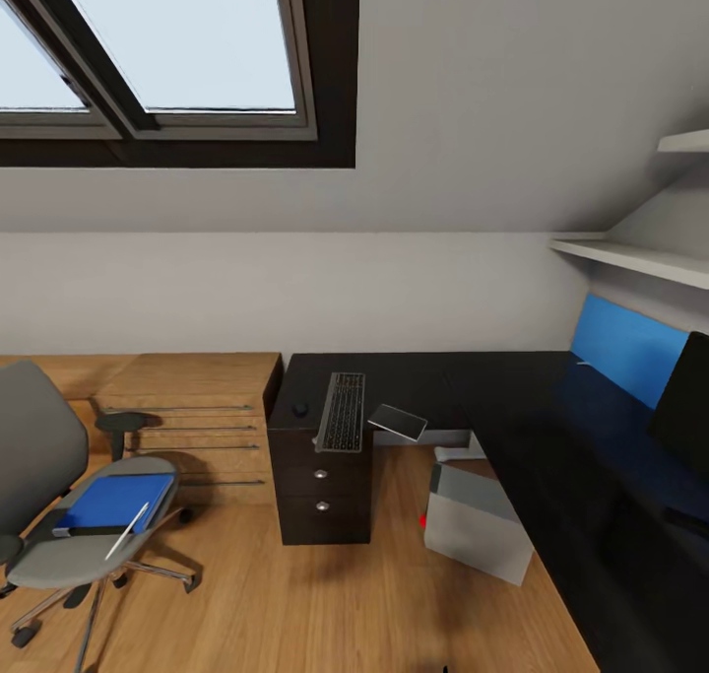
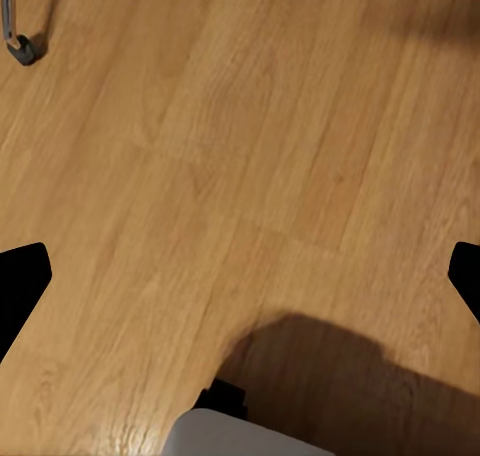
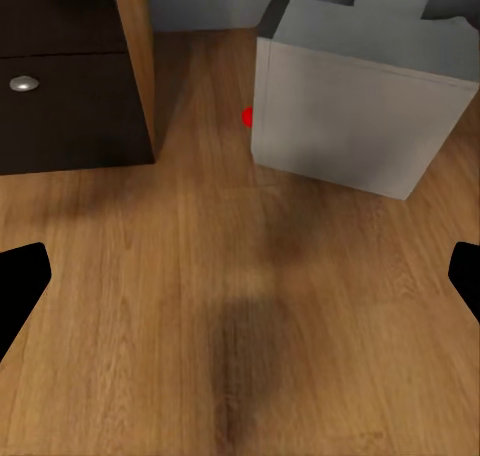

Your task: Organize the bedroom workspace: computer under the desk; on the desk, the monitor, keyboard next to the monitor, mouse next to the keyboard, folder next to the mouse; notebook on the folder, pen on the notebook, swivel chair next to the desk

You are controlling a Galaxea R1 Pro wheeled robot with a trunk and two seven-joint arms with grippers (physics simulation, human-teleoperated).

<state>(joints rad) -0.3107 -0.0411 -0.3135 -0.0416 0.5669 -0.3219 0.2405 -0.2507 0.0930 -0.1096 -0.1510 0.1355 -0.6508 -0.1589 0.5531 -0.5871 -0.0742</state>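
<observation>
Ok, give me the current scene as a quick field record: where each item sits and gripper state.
chair: left of desk, apart from it
folder: on chair seat
pen: lying across folder
keyboard: on desk, above drawers
mouse: on desk, beside keyboard
notebook: at desk edge, tilted
computer: on floor beneath desk
monitor: on desk, far right
grippers: fingertips spread at both wrist views' edges, holding nothing

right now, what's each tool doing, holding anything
Left tool: open, holding nothing, over bare wood floor.
Right tool: open, holding nothing, facing the computer.
</observation>
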